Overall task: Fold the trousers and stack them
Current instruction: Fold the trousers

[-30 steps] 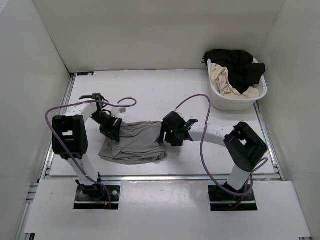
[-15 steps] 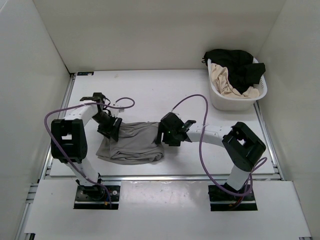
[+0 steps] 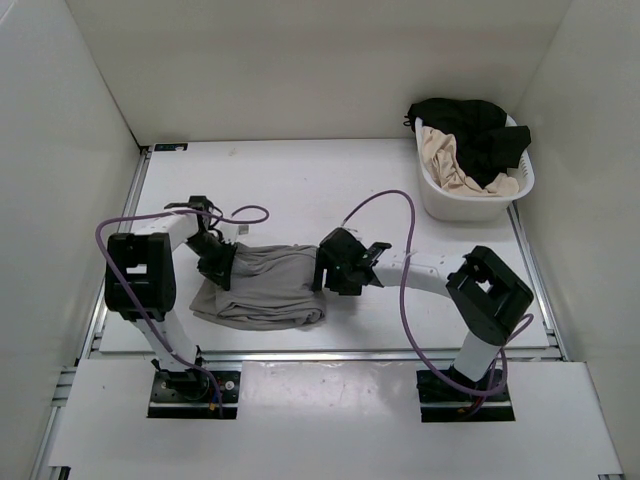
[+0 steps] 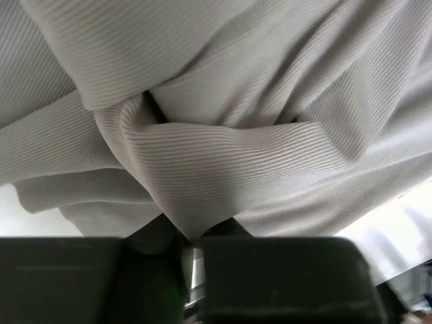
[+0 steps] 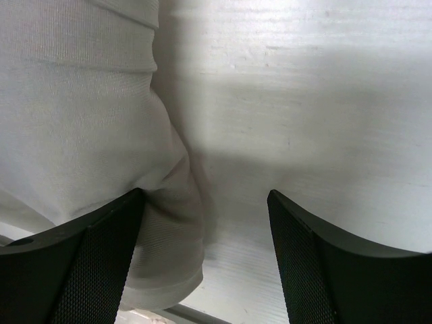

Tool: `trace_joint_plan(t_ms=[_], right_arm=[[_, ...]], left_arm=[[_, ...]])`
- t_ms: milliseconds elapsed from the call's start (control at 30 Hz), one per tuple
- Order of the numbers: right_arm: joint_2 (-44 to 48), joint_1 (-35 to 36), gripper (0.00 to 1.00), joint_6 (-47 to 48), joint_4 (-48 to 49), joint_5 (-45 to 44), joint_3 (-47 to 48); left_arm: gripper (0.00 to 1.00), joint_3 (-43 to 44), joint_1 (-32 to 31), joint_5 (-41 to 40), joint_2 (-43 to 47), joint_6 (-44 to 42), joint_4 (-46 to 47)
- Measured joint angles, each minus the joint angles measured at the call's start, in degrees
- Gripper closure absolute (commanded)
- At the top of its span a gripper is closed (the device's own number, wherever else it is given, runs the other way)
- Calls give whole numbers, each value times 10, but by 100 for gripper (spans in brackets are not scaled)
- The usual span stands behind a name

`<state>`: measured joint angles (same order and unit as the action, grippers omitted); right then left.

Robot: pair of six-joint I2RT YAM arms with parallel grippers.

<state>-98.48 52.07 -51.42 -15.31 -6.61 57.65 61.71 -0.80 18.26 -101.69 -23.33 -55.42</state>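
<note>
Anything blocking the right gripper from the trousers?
Nothing visible. The right gripper is open right at the trousers: their edge lies between its fingers against the left one, with only bare table on the other side.

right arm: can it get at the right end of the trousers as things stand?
Probably yes. The right pincer stands open at that end of the trousers, with the fabric edge lying between its fingers and nothing else in the way.

Trousers (image 3: pixel 265 285) on table (image 3: pixel 300 190); basket (image 3: pixel 470 208) back right
</note>
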Motion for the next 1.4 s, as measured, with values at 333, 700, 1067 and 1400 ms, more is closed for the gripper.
trace_joint_plan(t_ms=[333, 700, 1067, 1400], right_arm=[[24, 5, 21, -7, -11, -9, -19], [25, 16, 16, -9, -5, -5, -24], [25, 41, 14, -3, 3, -5, 0], [-76, 54, 13, 0, 118, 48, 111]], left_arm=[[86, 38, -1, 12, 20, 0, -24], [86, 210, -2, 42, 43, -44, -150], [86, 153, 118, -47, 37, -127, -180], [86, 79, 161, -58, -36, -146, -114]])
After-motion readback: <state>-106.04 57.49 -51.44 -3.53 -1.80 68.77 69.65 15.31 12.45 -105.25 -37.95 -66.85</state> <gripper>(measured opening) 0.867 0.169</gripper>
